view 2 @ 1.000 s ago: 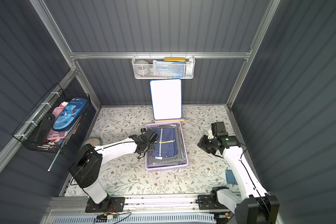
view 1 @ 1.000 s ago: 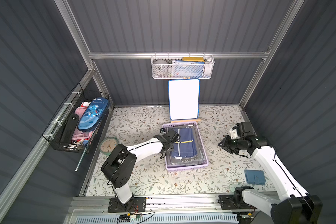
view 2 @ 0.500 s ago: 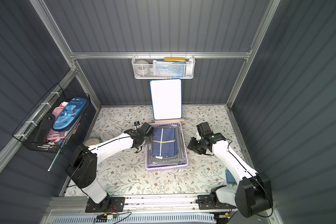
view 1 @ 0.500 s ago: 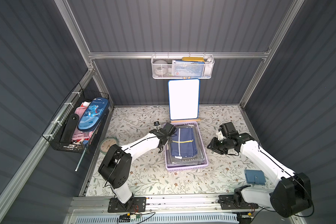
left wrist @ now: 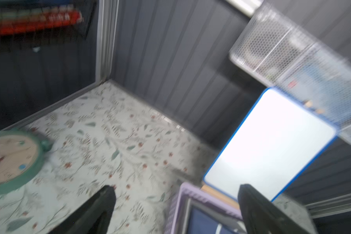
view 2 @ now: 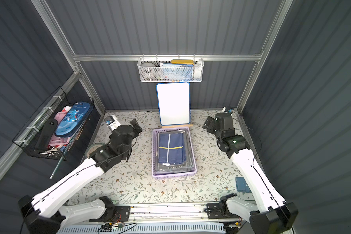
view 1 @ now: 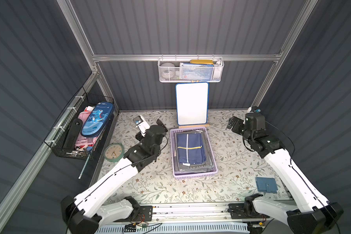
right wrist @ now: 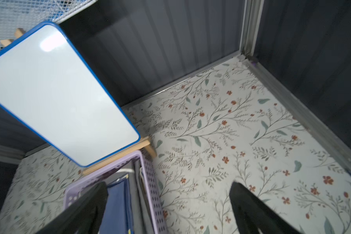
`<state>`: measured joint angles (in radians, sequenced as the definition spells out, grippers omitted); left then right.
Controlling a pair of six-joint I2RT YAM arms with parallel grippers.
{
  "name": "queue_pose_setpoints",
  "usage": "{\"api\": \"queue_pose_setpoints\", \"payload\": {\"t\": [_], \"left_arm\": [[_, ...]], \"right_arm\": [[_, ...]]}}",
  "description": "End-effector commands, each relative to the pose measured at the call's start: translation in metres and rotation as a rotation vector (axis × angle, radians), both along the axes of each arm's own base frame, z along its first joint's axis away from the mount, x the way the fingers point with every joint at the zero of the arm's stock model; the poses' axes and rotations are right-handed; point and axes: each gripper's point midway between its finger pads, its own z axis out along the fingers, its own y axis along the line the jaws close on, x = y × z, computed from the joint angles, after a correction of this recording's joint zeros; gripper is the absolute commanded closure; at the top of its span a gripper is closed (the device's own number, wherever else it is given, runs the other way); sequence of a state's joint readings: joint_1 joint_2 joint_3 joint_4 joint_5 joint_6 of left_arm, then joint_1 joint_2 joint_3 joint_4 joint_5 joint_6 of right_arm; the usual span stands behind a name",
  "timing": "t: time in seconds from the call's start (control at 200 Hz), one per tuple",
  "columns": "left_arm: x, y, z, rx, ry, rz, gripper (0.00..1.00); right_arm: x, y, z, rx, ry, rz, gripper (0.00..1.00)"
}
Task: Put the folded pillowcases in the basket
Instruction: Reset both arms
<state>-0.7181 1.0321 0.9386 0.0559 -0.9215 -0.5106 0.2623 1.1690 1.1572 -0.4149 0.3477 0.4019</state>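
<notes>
Navy pillowcase (view 1: 190, 149) unmoved in basket (view 1: 195, 175); left gripper (left wrist: 175, 194), right gripper (right wrist: 168, 192) withdrawn, open.

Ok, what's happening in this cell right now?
The folded navy pillowcase lies flat in the lilac basket, on top of grey fabric. The left pincer and right pincer both stand open and empty, one on each side of the basket, touching nothing. Placement looks done.
</notes>
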Motion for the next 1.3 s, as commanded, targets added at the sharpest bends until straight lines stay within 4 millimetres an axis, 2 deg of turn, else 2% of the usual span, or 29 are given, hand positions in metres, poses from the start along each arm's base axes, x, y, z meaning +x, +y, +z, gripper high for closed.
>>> {"api": "queue_pose_setpoints", "payload": {"t": [0.0,0.03,0.1,0.155,0.185,0.26,0.28,0.31,0.395,0.44,0.48,0.535,0.56,0.61,0.635,0.67,0.73,0.865,1.296], "left_arm": [[-0.02,0.031,0.057,0.217,-0.459,0.073,0.0],[-0.018,0.029,0.053,0.257,-0.507,0.018,0.01],[0.007,0.035,0.03,0.308,-0.493,-0.1,0.01],[0.027,0.063,0.006,0.242,-0.464,-0.107,0.0],[0.034,0.071,-0.007,0.245,-0.455,-0.12,0.0],[0.057,0.087,-0.041,0.313,-0.373,-0.063,0.0],[0.062,0.09,-0.048,0.311,-0.354,-0.042,0.01],[0.068,0.096,-0.059,0.305,-0.335,-0.019,0.01],[0.081,0.104,-0.086,0.339,-0.3,0.021,0.01],[0.088,0.108,-0.1,0.358,-0.278,0.042,0.01],[0.095,0.115,-0.106,0.369,-0.254,0.081,0.01],[0.092,0.11,-0.098,0.41,-0.322,0.052,0.01],[0.093,0.108,-0.101,0.416,-0.331,0.04,0.01],[0.098,0.116,-0.116,0.402,-0.322,0.062,0.01],[0.092,0.123,-0.121,0.375,-0.332,0.084,0.01],[0.082,0.128,-0.112,0.399,-0.393,0.093,0.01],[0.091,0.129,-0.125,0.355,-0.315,0.065,0.01],[0.098,0.131,-0.126,0.361,-0.307,0.079,0.01],[0.098,0.134,-0.127,0.356,-0.298,0.089,0.01]], "right_arm": [[0.018,-0.032,-0.014,-0.285,-0.05,-0.069,0.01],[0.02,-0.038,-0.019,-0.275,-0.09,-0.056,0.01],[0.02,-0.041,-0.036,-0.289,-0.187,0.029,0.01],[0.02,-0.048,-0.058,-0.33,-0.237,0.041,0.01],[0.02,-0.05,-0.072,-0.338,-0.242,0.053,0.01],[0.017,-0.053,-0.109,-0.331,-0.171,0.069,0.01],[0.017,-0.054,-0.129,-0.322,-0.12,0.07,0.01],[0.016,-0.055,-0.145,-0.305,-0.081,0.069,0.01],[0.012,-0.058,-0.173,-0.274,-0.078,0.048,0.01],[0.012,-0.06,-0.177,-0.268,-0.121,0.03,0.01],[0.012,-0.062,-0.186,-0.272,-0.129,0.022,0.01],[0.012,-0.062,-0.198,-0.263,-0.143,0.017,0.01],[0.015,-0.061,-0.197,-0.271,-0.173,0.023,0.01],[0.019,-0.058,-0.192,-0.284,-0.225,0.042,0.01],[0.018,-0.057,-0.197,-0.279,-0.19,0.049,0.01],[0.021,-0.056,-0.198,-0.27,-0.138,0.058,0.01],[0.025,-0.056,-0.206,-0.224,-0.059,0.093,0.01],[0.029,-0.057,-0.202,-0.23,-0.139,0.09,0.01],[0.027,-0.058,-0.204,-0.217,-0.106,0.092,0.01]]}}
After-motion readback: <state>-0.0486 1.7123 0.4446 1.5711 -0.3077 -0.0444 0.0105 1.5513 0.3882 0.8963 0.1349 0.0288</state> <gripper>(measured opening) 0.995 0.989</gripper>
